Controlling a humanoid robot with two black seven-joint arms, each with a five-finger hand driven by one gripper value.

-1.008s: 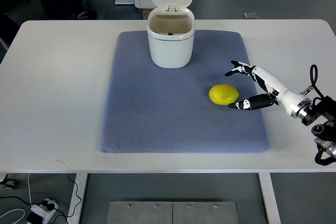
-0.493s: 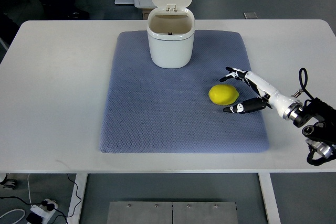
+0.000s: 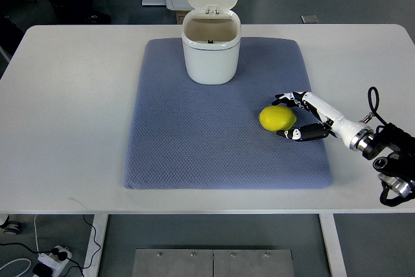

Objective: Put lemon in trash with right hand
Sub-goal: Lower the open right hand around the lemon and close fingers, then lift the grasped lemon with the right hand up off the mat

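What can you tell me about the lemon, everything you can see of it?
The lemon is a bright yellow, smooth-looking oval, whole, lying on its side on the blue-grey mat, right of centre and in front of the open white trash bin. The right hand curls around its right side, fingers above and thumb below; it is not lifted.
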